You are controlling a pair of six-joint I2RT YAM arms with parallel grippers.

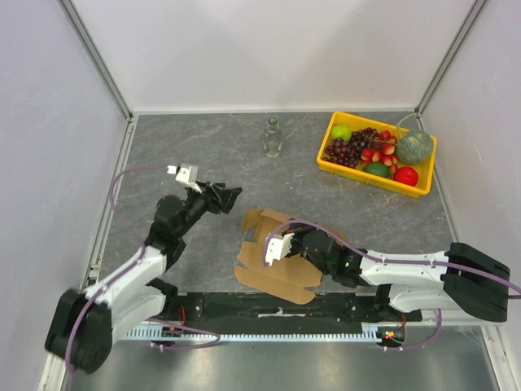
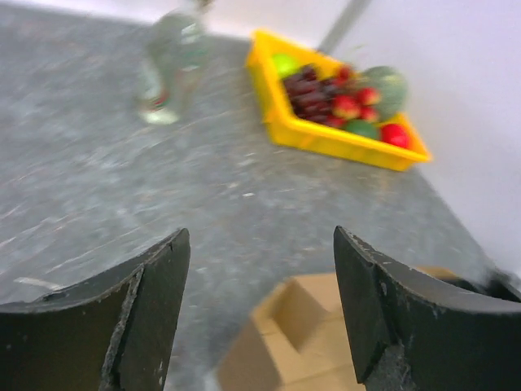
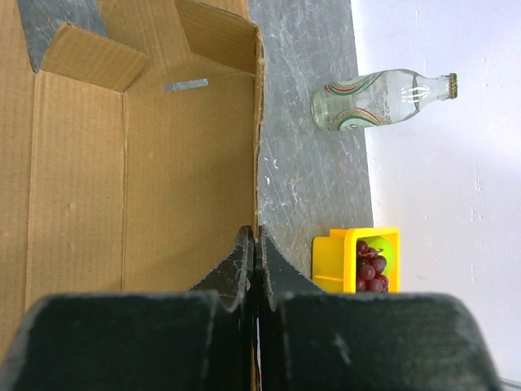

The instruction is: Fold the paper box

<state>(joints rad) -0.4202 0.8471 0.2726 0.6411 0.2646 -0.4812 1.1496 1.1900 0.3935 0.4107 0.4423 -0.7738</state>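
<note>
The paper box [image 1: 269,281] is lying half opened on the grey table [image 1: 187,147], close to the near edge and about midway along it, with its brown walls and flaps partly standing. The right gripper [image 3: 254,240] is reaching over it from the right side. Its fingers [image 3: 232,269] are pressed together and pinching the thin upright edge of one cardboard wall. The left gripper [image 1: 234,195] is hanging just left of the box's far corner, above the bare table. Its fingers [image 2: 159,293] are spread wide, with nothing between them and not touching the cardboard. A clear glass bottle [image 1: 273,137] is standing near the far edge, around the middle. A yellow tray [image 1: 366,181] of fruit is sitting in the far right corner, well apart from the box.
</note>
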